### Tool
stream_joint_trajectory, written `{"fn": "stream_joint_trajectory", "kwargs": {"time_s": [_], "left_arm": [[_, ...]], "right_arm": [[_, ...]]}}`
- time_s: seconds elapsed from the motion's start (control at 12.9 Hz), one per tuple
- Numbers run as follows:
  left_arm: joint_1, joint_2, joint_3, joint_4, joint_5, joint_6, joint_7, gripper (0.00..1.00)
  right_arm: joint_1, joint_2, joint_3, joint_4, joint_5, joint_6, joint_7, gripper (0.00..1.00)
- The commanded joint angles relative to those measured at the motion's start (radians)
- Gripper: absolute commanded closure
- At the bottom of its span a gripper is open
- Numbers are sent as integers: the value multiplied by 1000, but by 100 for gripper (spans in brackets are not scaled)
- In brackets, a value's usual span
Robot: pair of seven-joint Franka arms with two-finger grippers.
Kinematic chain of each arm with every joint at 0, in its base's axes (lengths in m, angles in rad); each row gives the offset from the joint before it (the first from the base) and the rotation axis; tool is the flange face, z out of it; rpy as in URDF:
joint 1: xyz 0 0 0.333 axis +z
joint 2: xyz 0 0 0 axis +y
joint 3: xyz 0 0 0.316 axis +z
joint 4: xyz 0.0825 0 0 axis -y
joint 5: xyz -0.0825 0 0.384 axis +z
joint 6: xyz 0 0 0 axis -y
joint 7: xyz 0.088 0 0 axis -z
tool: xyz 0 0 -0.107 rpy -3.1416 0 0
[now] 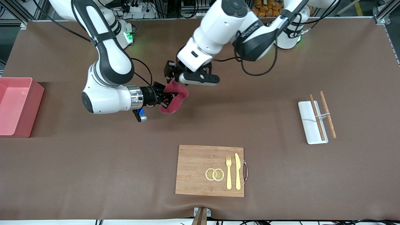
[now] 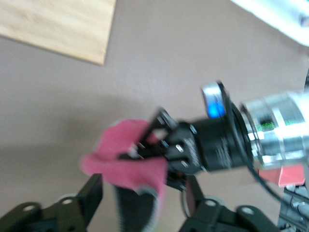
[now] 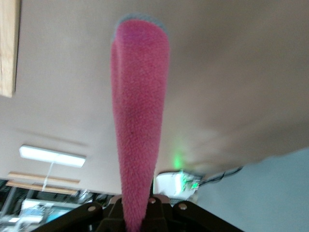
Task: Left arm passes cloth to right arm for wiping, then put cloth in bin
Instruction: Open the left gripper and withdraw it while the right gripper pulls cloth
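Brown-covered table (image 1: 93,162), cluttered metal framing.

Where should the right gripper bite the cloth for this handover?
On the loose folded edge of the cloth that faces the right arm's end of the table, coming in at a slant from there. The left gripper hangs over its upper part, so the bunch below is free. The right gripper is already shut on that part, the cloth running out between its fingers.

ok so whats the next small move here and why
Probably the left gripper should let go and back away: the right gripper is already shut on the cloth in mid-air over the table, with the bin at the right arm's end.
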Motion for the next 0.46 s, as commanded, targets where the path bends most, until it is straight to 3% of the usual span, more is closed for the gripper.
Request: {"fn": "stream_joint_trajectory", "kwargs": {"time_s": [0.0,0.39], "left_arm": [[70,-56,-1,-13,19,-70,19,0],[246,-87,-3,-17,60,-247,83,0]], "right_arm": [[2,-23,4,-50,-104,56,-64,100],[-10,-24,1,-244,-187,251,-326,100]]}}
